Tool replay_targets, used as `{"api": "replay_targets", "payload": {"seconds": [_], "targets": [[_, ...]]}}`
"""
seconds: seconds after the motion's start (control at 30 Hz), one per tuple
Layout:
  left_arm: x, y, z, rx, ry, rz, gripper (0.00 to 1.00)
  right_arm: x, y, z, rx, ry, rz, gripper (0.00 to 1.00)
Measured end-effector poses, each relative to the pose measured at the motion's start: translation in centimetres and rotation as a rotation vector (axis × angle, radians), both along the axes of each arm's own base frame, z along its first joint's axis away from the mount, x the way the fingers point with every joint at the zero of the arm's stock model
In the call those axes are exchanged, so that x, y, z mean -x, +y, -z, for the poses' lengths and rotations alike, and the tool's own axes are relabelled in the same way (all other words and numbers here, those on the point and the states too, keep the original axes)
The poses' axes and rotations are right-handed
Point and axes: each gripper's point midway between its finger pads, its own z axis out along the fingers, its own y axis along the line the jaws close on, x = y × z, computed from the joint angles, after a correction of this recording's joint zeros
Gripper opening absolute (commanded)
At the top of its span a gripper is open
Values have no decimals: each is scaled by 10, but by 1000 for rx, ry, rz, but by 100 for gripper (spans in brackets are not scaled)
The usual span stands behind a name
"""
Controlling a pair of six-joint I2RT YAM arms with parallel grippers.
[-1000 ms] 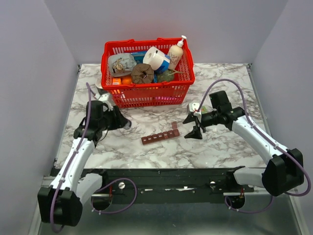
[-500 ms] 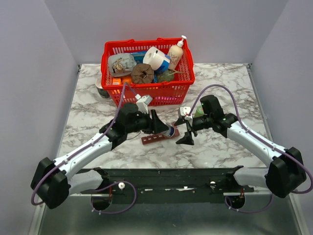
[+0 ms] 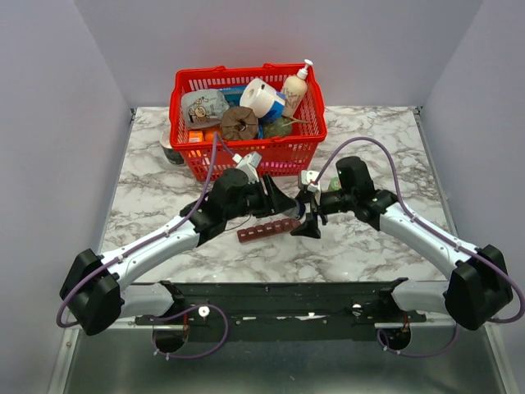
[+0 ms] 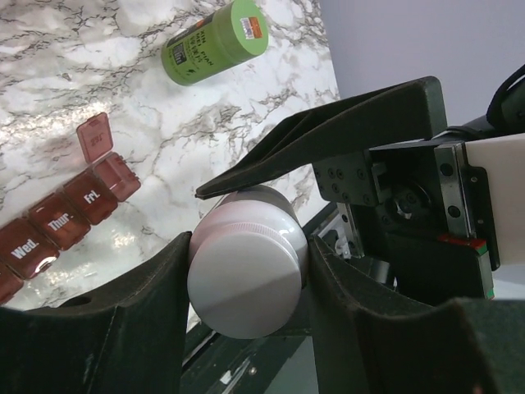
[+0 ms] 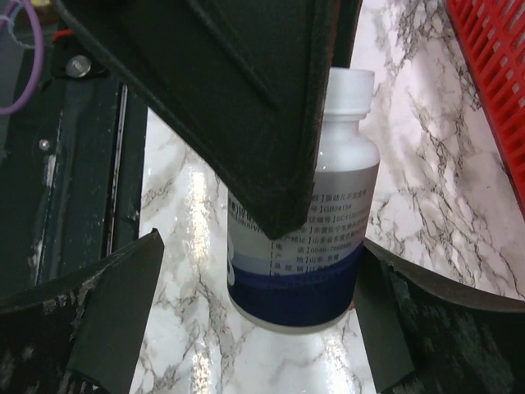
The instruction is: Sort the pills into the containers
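Observation:
My left gripper (image 3: 283, 207) is shut on a white pill bottle (image 4: 246, 275), whose white cap faces the left wrist camera between the two fingers. In the right wrist view the bottle (image 5: 308, 246) shows a blue-banded label and hangs above the marble. My right gripper (image 5: 261, 246) is open, with one finger on each side of the bottle's lower body and a gap on the left. The dark-red container strip (image 3: 268, 230) lies just in front of both grippers. In the left wrist view (image 4: 74, 209) its end lid (image 4: 93, 135) stands open.
A green bottle (image 4: 215, 43) stands upright on the marble beyond the strip. The red mesh basket (image 3: 246, 160) full of goods stands at the back centre. A small dark can (image 3: 171, 152) sits left of it.
My left arm has swung from the table's left side to the middle with the white bottle. My right gripper has moved left and now straddles the bottle.

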Motion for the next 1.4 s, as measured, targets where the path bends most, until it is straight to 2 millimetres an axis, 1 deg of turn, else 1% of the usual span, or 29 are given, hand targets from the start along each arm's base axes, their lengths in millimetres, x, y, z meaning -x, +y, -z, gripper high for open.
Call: {"api": "replay_targets", "payload": {"seconds": [0.13,0.17,0.23,0.33,0.37,0.43,0.47,0.53,0.57,0.6,0.7,0.73,0.77,0.83,0.87,0.97,1.0,1.07,1.13,1.23,1.3,1.33,1.4], "targets": [[1,-3,-4,24,6,-8,0,-2,3,-6,-24,25,21,86],[1,-4,-5,29,7,-9,0,-3,4,-7,-29,31,25,81],[1,-5,-5,32,8,-8,0,-4,5,-8,-34,37,34,77],[2,-5,-5,32,12,-8,0,-6,6,-8,-38,54,44,74],[2,-5,-4,32,14,-8,0,-6,6,-7,-39,59,46,67],[3,-5,-4,34,17,-7,0,-7,6,-7,-37,66,56,60],[3,-5,-4,35,18,-8,0,-8,5,-7,-37,69,62,51],[3,-6,-3,34,18,-8,0,-10,5,-6,-37,79,69,43],[3,-5,-3,33,19,-9,0,-10,5,-5,-37,85,71,31],[3,-5,-2,32,19,-9,0,-10,6,-5,-37,86,71,26],[4,-5,-1,25,23,-12,0,-10,6,-4,-38,96,69,12],[4,-4,0,22,24,-12,0,-10,6,-3,-38,98,66,11],[4,-4,1,19,24,-11,24,-9,7,-3,-38,102,63,10],[5,-4,1,8,21,-6,54,-9,7,-1,-38,108,57,9],[5,-4,1,4,20,-4,74,-8,8,-1,-39,109,54,9],[5,-1,-2,-29,-2,9,91,-4,9,-4,-53,111,27,8],[4,-1,-6,-33,-22,13,95,-1,11,-4,-57,118,11,8],[3,3,-18,-31,-59,14,96,5,13,-6,-66,128,-17,8],[2,11,-34,-22,-109,12,97,10,14,-8,-75,135,-39,7],[-1,32,-59,0,-190,-1,98,16,14,-9,-86,146,-70,7],[-2,45,-69,0,-251,12,98,20,14,-11,-96,151,-92,7],[-1,50,-71,-3,-273,19,98,21,14,-12,-101,155,-101,7],[7,58,-74,-13,-337,73,97,26,15,-14,-115,167,-129,6]]}}
